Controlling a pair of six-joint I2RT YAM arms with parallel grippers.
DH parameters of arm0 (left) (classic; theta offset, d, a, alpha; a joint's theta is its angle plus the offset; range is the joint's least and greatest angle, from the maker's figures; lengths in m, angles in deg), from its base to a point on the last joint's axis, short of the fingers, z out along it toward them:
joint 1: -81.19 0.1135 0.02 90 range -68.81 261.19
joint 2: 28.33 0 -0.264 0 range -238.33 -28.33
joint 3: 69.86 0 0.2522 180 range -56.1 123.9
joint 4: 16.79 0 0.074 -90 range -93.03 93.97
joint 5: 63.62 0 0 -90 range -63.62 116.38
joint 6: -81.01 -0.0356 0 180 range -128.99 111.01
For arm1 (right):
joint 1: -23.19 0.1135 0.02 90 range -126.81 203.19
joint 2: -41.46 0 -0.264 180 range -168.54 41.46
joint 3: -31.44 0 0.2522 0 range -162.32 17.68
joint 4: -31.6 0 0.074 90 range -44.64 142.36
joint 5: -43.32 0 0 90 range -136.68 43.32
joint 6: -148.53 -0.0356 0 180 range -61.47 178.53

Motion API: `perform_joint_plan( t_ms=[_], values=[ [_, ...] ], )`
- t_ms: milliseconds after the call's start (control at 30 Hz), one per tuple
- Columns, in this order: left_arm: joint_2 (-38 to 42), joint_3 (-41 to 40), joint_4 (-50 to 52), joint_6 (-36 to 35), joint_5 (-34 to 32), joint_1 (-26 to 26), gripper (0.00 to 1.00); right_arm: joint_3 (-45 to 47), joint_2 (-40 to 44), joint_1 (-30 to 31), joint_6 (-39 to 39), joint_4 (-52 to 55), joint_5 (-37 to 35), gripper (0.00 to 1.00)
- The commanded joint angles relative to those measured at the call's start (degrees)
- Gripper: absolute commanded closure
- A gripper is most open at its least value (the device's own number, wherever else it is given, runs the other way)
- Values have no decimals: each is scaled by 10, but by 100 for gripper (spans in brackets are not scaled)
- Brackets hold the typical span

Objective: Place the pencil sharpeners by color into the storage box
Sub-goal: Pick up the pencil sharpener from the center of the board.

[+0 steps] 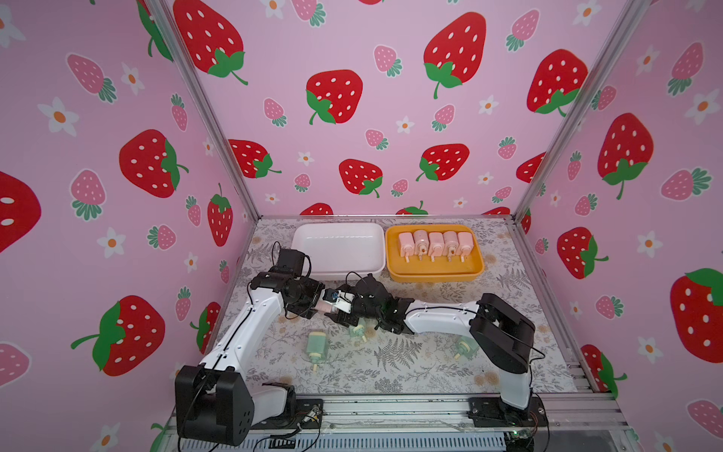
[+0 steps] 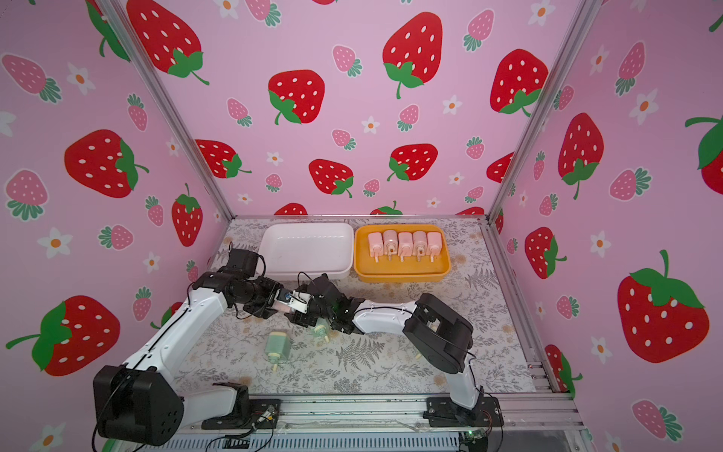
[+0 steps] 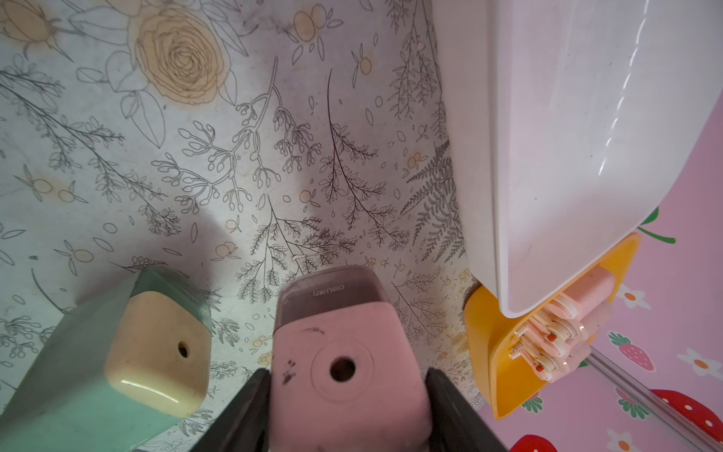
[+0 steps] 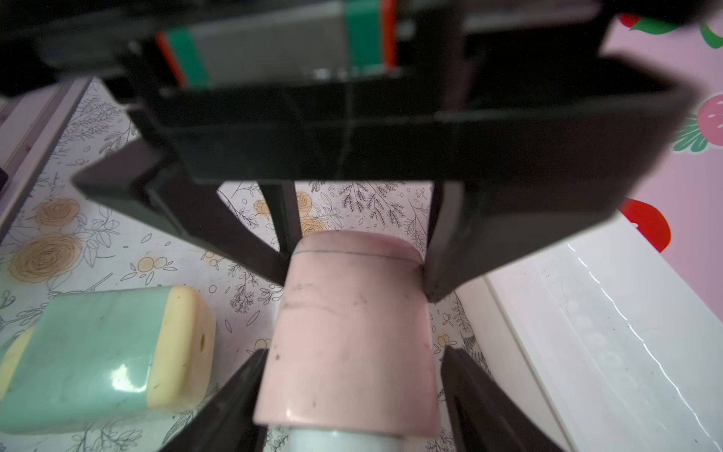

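A pink pencil sharpener [image 3: 344, 352] hangs over the mat between both arms, left of the middle of the table in both top views [image 1: 326, 306] [image 2: 285, 305]. My left gripper [image 3: 348, 371] is shut on its end with the pencil hole. My right gripper [image 4: 354, 352] faces it from the other side, with its fingers closing on the sides of the other end [image 4: 352, 332]. Green sharpeners lie on the mat: one under the grippers [image 1: 358, 330], one nearer the front [image 1: 316, 345], one half hidden by the right arm [image 1: 465, 348]. Several pink sharpeners [image 1: 434, 244] lie in a row in the orange box [image 1: 434, 276].
A white box [image 1: 338, 270] stands left of the orange one at the back, with nothing in it. A green sharpener [image 4: 105, 360] lies close beside the held one. Metal rails edge the mat at the front [image 1: 391, 409] and the right.
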Motion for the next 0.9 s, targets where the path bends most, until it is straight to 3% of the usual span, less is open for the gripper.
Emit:
perform_joint_plan(
  t_ms=[0,333,433,633,667,733,767,833,867],
  values=[
    [13,4,7,9,1,-1,100,-17,-4,8,16,7,-3,33],
    [19,-2,13,37,-8,-1,100,-25,-5,20,30,11,-2,36],
    [20,-3,9,36,-7,-1,100,-27,-6,20,31,14,7,47],
    [17,-13,-17,23,-12,2,100,-23,4,14,31,30,17,93],
    [15,-17,-28,16,-9,3,83,-20,8,10,29,34,22,100],
    [10,-22,-53,-5,-12,4,35,-13,17,2,22,37,28,100],
    [7,-20,-55,-16,-22,3,18,-9,22,-6,20,41,33,100],
    [3,-11,-48,-42,-52,4,2,1,36,-23,17,47,36,100],
    [2,-7,-45,-55,-68,4,0,6,43,-31,18,55,41,100]
  ],
)
